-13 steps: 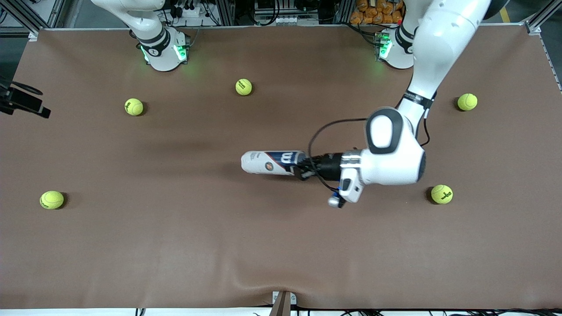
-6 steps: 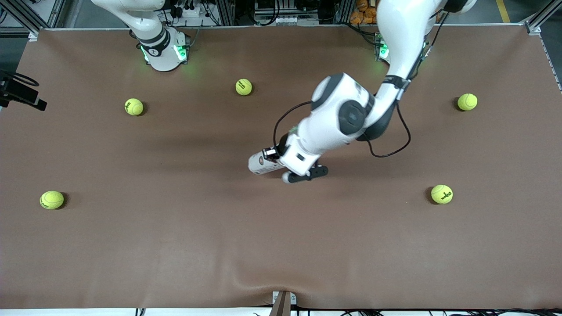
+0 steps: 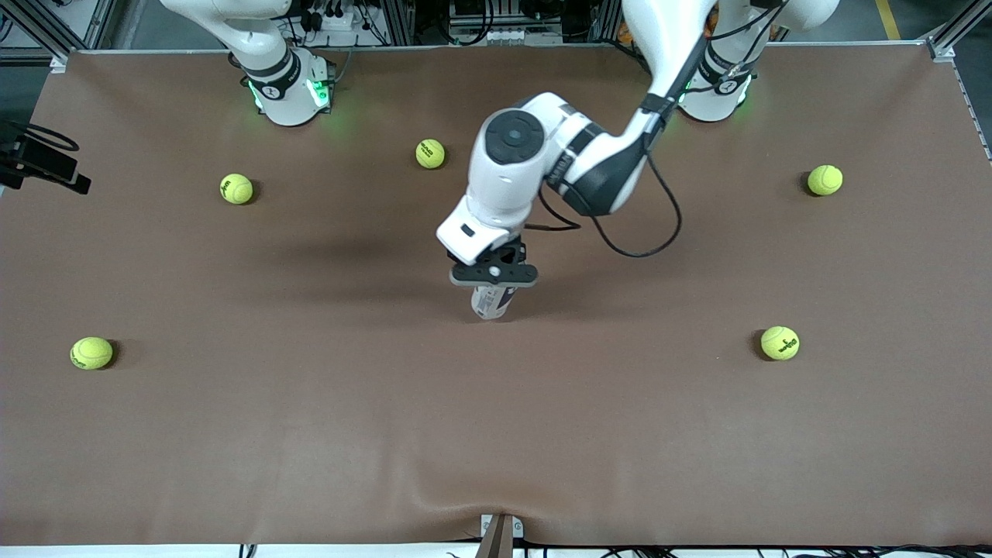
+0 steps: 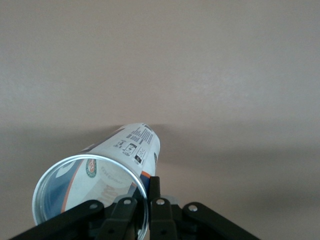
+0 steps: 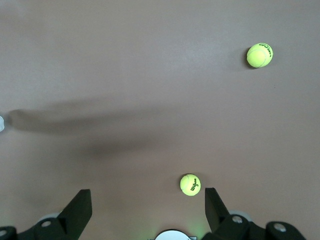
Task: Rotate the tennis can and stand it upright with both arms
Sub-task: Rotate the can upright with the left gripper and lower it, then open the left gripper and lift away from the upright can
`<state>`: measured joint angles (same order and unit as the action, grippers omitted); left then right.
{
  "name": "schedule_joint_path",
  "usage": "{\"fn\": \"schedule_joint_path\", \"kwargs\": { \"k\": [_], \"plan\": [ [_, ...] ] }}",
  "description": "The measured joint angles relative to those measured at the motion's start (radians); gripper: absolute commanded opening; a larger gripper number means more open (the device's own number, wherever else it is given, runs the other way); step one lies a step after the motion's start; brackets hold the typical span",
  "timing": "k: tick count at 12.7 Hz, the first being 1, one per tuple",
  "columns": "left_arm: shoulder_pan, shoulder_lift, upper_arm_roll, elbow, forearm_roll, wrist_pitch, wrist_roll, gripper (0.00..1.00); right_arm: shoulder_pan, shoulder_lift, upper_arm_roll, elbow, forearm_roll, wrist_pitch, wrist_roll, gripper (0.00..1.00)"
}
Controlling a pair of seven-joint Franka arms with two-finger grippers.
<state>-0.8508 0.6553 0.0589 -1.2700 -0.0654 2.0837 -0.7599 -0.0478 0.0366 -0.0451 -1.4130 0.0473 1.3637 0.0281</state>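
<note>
The tennis can [image 3: 490, 302] stands almost upright at the middle of the table, its lower end on the brown mat. My left gripper [image 3: 494, 280] hangs over it and is shut on the rim of its open top end. In the left wrist view the can [image 4: 107, 167] shows its open mouth, and the left gripper [image 4: 142, 202] pinches its wall, one finger inside and one outside. My right gripper [image 5: 146, 199] is open and empty, high over the table near the right arm's base, and it waits.
Several yellow-green tennis balls lie scattered on the mat, among them one [image 3: 430, 153] near the right arm's base, one [image 3: 780, 342] toward the left arm's end and one [image 3: 91, 353] toward the right arm's end. The mat's edge nearest the camera has a wrinkle [image 3: 434, 496].
The left arm has come down a little and turned its wrist, tipping the can from lying flat to almost upright. The right arm has not moved.
</note>
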Motion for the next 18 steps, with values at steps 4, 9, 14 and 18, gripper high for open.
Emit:
{"fn": "schedule_joint_path", "kwargs": {
  "k": [4,9,14,18],
  "plan": [
    [-0.028,0.033,0.005,0.01,0.043,0.0,0.044,0.18,0.024,-0.011,-0.044,0.003,-0.006,-0.004,-0.004,1.0],
    [-0.027,0.038,0.013,0.016,0.043,0.003,0.074,1.0,0.035,-0.046,-0.043,0.003,-0.053,-0.031,-0.013,1.0],
    [-0.026,0.022,0.039,0.047,0.043,0.003,0.074,1.0,0.037,-0.046,-0.044,0.001,-0.056,-0.03,-0.013,1.0],
    [-0.013,-0.109,0.117,0.066,0.044,-0.069,0.113,1.0,0.039,-0.046,-0.044,0.001,-0.056,-0.028,-0.013,1.0]
  ]
}}
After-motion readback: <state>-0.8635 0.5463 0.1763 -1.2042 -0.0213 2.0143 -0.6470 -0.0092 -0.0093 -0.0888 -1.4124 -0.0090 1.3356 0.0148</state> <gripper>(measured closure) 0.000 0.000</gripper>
